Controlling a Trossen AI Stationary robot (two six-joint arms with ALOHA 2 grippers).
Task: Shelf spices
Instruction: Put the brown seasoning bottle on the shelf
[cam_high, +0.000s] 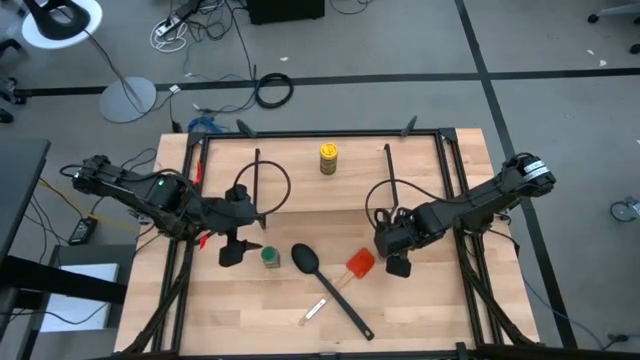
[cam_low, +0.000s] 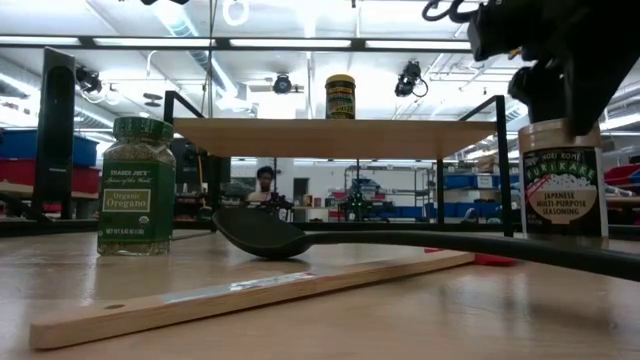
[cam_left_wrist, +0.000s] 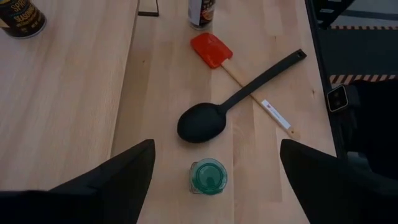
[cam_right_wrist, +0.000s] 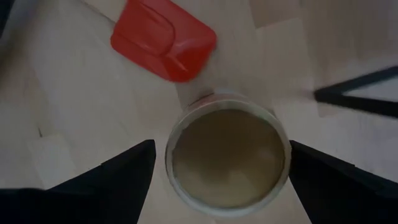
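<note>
**Two jars on the table, one on the shelf**

The yellow jar (cam_high: 328, 158) stands upright on the shelf (cam_low: 330, 135), toward its far edge and midway along it. In the low view only its upper part shows above the wooden top; in the left wrist view it is cut off at the picture's edge.

The green-topped jar (cam_high: 270, 256) stands on the table (cam_high: 420, 315) just near of the shelf's front edge, left of the black spoon (cam_high: 330, 288). The left tool (cam_high: 232, 252) hangs just left of it, fingers (cam_left_wrist: 112, 186) apart and clear of the jar. The low view reads its label as oregano, which the overhead view cannot show.

The tan jar (cam_low: 558, 180) stands to the right, beside the red spatula (cam_high: 359, 264). From above it is hidden under the right tool (cam_high: 398, 262). The right wrist view shows its lid (cam_right_wrist: 227, 155) between the spread fingers, a narrow gap on the left only. The low view shows the tool above the lid; contact is unclear.

The spatula's wooden handle (cam_low: 250, 295) crosses under the spoon.
</note>
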